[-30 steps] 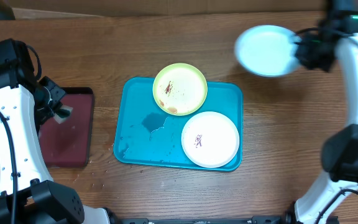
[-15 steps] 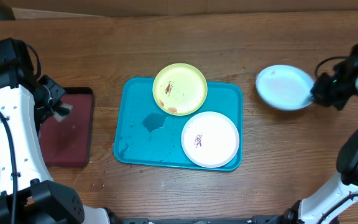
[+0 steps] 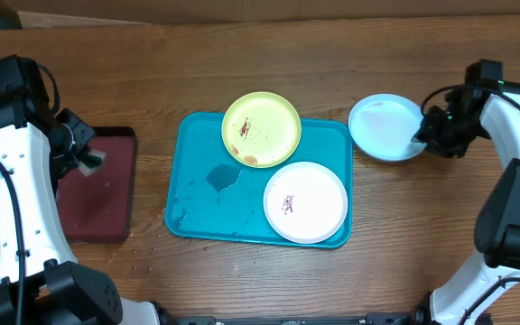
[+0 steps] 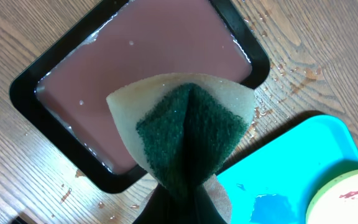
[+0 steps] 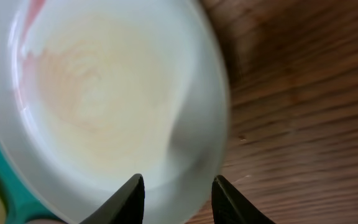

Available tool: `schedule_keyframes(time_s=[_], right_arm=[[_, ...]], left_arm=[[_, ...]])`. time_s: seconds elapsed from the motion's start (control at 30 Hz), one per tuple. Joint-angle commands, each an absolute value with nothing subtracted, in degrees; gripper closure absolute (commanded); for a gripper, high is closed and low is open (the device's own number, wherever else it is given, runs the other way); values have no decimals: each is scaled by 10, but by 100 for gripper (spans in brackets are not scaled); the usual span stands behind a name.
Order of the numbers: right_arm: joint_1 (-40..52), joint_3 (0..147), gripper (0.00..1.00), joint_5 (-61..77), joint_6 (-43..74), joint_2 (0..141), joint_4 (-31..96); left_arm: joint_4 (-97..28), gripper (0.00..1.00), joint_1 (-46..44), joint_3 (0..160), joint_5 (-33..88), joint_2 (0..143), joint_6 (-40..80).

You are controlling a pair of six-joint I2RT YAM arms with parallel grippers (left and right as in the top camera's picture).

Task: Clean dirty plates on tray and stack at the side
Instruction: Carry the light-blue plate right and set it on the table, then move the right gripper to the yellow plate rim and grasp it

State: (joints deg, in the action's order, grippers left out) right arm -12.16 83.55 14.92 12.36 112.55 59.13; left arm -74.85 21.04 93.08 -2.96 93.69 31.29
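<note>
Green plate (image 3: 261,129) and white plate (image 3: 305,202) on tray (image 3: 197,194); blue plate (image 3: 385,127) beside.

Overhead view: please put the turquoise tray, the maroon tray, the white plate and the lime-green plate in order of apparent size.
1. turquoise tray
2. maroon tray
3. white plate and lime-green plate: almost alike, so not ranked.

Robot lab: arms (image 3: 7,208) at wooden table (image 3: 242,54)

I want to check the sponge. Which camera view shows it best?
The left wrist view: the sponge fills the middle, folded, green side inside. Overhead shows only a small piece of it. The right wrist view shows none.
</note>
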Motion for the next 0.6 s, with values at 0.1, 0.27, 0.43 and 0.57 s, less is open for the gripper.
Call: schedule_keyframes(time_s=[0.1, 0.27, 0.43, 0.57], right_arm=[[-45, 834, 62, 181, 104, 1109, 555], [13, 834, 51, 145, 118, 1109, 513], [60, 834, 48, 225, 117, 1109, 460], [114, 833, 47, 219, 115, 1112, 393]], left_arm=[[-745, 96, 209, 931, -20, 935, 299], [-745, 96, 209, 931, -19, 935, 297], [-745, 96, 209, 931, -18, 935, 297], [-745, 95, 209, 931, -18, 935, 293]])
